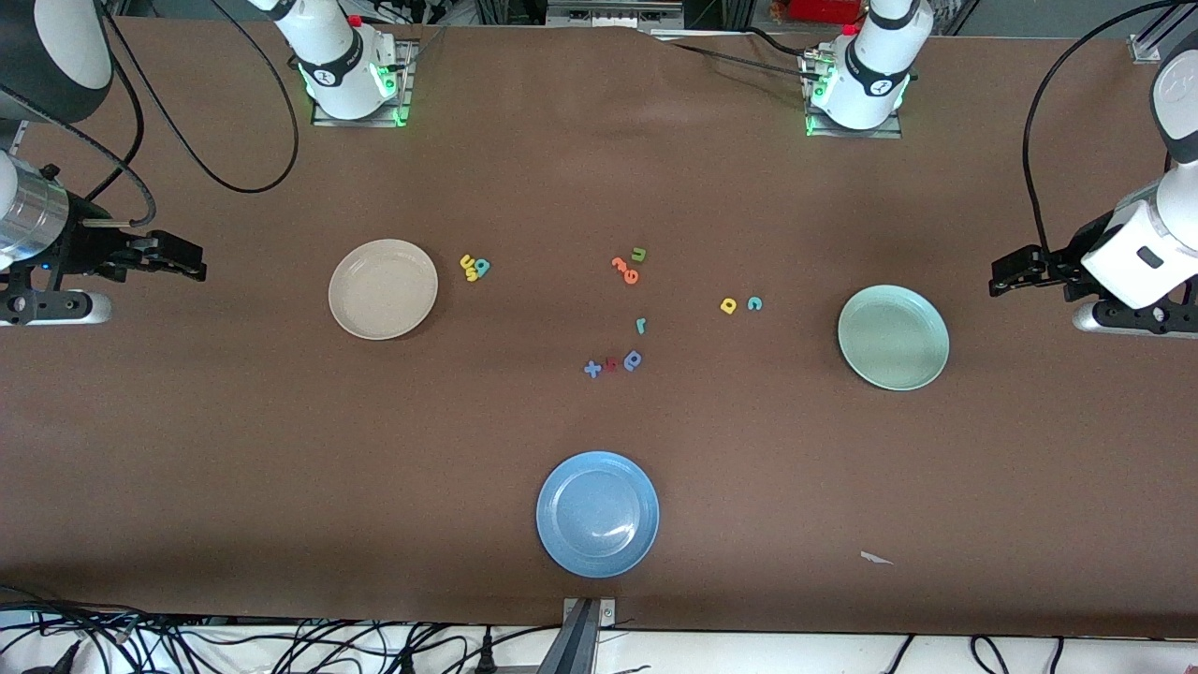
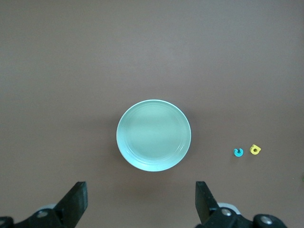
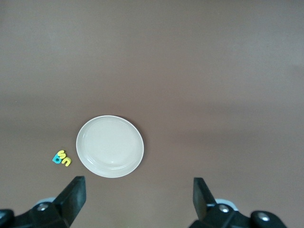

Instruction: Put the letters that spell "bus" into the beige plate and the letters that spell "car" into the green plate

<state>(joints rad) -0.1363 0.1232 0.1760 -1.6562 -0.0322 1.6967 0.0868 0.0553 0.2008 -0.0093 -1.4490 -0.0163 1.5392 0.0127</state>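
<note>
Nearest you, the blue plate lies mid-bench. Farther on, the green plate (image 1: 893, 338) and yellow a (image 1: 728, 305) with teal c (image 1: 754, 303) sit toward the left arm's end, where the left gripper (image 1: 998, 281) waits with fingers spread, empty. Toward the right arm's end, the beige plate (image 1: 383, 288) has the yellow u, yellow s and teal b cluster (image 1: 474, 267) beside it; the right gripper (image 1: 195, 266) waits there likewise agape.

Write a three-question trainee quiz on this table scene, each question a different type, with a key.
1. True or false: the beige plate already holds a letter.
2. Multiple choice: which plate lies nearest the front camera? A) the green plate B) the blue plate C) the beige plate
3. Fill in: the teal "r" lies apart from the yellow "a" and the teal "c", nearer the ____ "+".

Key: 1 false, it is bare, and the "bus" letters sit clustered beside it. 2 B. 3 blue.
</note>
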